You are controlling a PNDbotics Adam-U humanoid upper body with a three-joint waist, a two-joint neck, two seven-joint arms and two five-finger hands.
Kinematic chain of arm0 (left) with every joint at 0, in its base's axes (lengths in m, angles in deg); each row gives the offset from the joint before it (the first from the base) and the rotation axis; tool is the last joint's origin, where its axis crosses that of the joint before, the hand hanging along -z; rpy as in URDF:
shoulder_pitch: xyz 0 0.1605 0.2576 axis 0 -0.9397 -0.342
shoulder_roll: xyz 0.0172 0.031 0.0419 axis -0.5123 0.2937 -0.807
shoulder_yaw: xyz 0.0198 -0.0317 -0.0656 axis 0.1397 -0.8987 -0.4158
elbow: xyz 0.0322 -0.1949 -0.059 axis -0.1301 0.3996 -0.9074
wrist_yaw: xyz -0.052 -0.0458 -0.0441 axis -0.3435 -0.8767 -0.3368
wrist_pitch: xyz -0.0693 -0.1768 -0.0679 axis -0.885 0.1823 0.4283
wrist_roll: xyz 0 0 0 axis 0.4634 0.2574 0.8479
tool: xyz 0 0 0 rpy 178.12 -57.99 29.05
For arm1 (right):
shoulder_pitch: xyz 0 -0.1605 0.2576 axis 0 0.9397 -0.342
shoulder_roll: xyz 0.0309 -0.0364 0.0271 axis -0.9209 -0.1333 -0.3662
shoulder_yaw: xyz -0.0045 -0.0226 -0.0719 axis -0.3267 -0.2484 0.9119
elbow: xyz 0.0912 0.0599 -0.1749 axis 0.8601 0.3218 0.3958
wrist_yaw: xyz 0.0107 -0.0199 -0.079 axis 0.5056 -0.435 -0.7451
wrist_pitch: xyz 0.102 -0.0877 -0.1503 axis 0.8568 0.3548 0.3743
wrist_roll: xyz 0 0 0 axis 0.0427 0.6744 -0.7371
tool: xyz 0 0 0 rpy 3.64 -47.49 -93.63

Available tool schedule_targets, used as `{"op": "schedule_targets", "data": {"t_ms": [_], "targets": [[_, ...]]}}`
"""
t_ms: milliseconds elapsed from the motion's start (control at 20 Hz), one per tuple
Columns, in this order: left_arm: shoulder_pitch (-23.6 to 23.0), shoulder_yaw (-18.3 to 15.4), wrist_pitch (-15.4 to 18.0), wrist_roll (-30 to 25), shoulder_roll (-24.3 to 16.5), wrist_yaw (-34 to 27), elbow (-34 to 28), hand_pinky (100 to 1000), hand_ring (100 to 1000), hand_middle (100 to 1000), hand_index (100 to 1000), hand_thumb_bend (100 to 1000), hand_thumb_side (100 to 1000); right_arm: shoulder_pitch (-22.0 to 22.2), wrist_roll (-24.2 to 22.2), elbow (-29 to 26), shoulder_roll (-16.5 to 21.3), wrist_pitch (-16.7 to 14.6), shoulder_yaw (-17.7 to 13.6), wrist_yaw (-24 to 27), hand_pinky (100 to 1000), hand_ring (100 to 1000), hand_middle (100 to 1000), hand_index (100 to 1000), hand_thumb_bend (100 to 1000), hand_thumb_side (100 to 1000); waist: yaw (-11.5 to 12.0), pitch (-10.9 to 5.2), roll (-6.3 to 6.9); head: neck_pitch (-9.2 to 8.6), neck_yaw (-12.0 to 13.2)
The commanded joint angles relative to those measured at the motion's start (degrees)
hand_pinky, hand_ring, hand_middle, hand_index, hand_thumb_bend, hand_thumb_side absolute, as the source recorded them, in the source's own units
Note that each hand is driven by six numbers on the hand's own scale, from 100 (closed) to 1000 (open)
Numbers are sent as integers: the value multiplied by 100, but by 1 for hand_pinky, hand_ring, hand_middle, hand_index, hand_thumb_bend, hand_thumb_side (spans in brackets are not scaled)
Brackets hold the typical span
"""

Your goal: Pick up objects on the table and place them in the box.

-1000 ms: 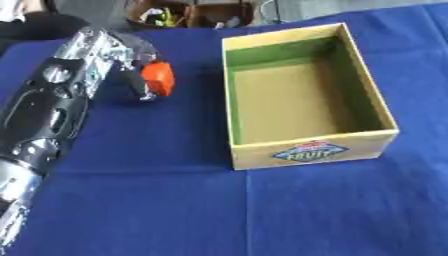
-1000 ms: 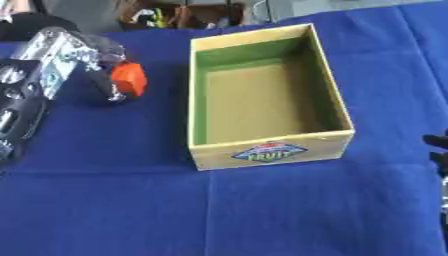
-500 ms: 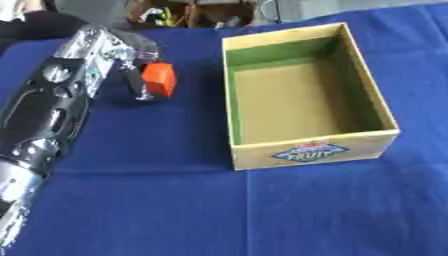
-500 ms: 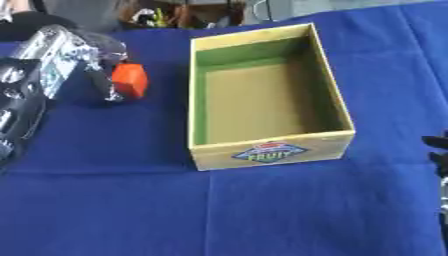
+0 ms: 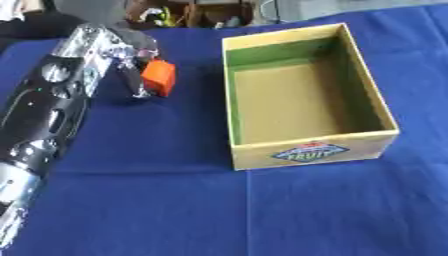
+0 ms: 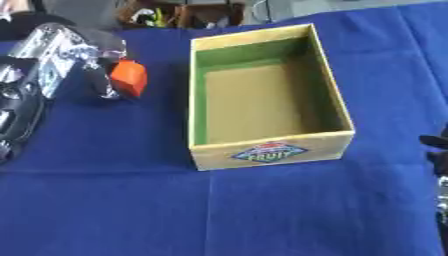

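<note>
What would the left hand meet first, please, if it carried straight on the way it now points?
Probably the table top: the left hand, its fingers on the orange block, points down at a slant toward the cloth. Its height is hard to judge.

You've got the table [image 5: 262,210] draped in deep blue cloth, a crease running across it near six o'clock. Up at twelve o'clock, beyond its far edge, sits dark clutter [image 5: 188,12] with a yellow-green bit [image 5: 164,16].
</note>
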Motion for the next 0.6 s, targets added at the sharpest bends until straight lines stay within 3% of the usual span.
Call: {"op": "schedule_targets", "data": {"t_ms": [50,300,600], "targets": [[89,-35,64,-9,-104,-107,-155,377,484,389,582,100,233,11,4,-84,3,19,-9,38,813,962,727,955,100,998,29,-190,-46,16,-26],[89,-85,-22,42,-117,-708,-591,317,448,363,547,100,244,41,17,-84,16,26,-30,81,812,962,728,955,100,995,83,-270,-74,71,-67],[7,-80,-350,115,-197,-1469,-1172,260,410,336,514,100,244,67,40,-84,48,35,-59,135,812,961,729,955,100,991,117,-363,-84,106,-121]]}}
